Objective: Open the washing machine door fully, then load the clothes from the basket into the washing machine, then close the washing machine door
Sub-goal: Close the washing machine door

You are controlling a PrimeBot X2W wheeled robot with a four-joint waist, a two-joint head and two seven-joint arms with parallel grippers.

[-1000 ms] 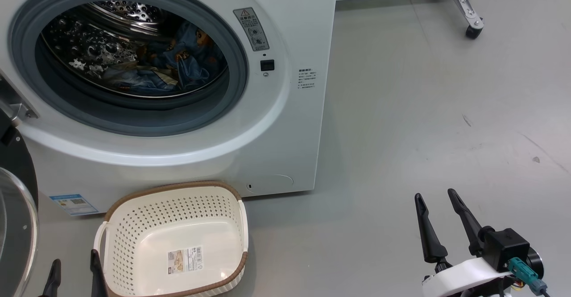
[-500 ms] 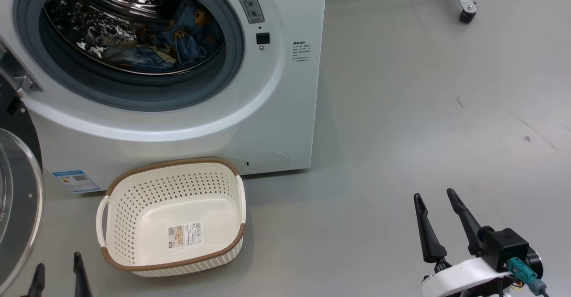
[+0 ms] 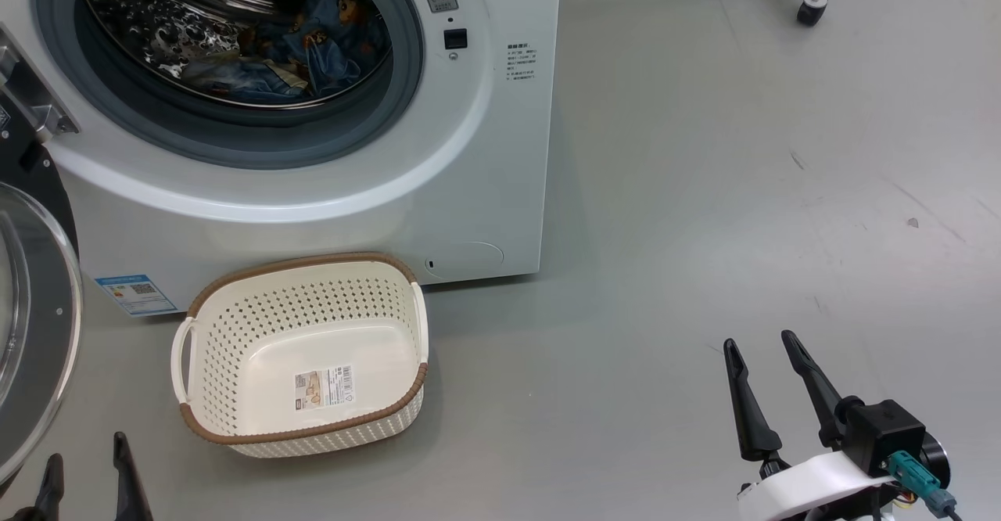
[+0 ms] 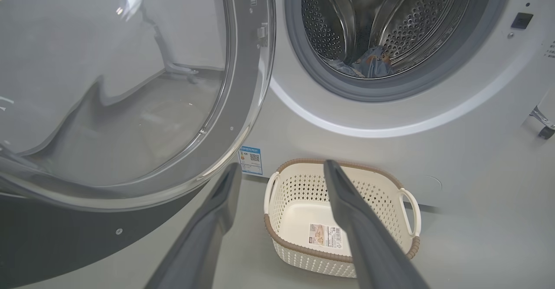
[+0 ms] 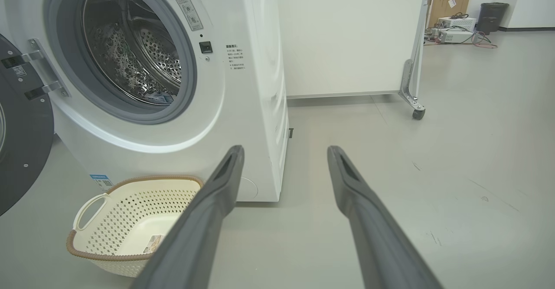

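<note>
We see the washing machine (image 3: 313, 216) standing on the grey floor (image 3: 704, 192), its round opening facing us. The washing machine door (image 3: 35, 325) is swung wide to the left on its metal hinge (image 3: 31, 102), leaving the opening uncovered. The clothes (image 3: 313, 44), blue fabric with orange-brown figures, lie bunched in the steel drum (image 3: 148, 28), low and toward its right side.

The basket (image 3: 305, 261) sits upright on the floor, mouth up, just in front of the machine's lower front edge and below the opening. Its long axis runs nearly along the machine's front, handle to handle, slightly skewed. A barcode label (image 3: 324, 387) lies on its inner bottom.

Our left pincer (image 3: 86, 449) hovers low beside the door's rim, just left of the basket, fingers apart and gripping nothing. In the left wrist view they point at the basket and the machine's front. Our right pincer (image 3: 758, 339) hangs over the floor, well apart to the right of the machine, fingers likewise spread and holding nothing, pointing past the machine's right front corner.
</note>
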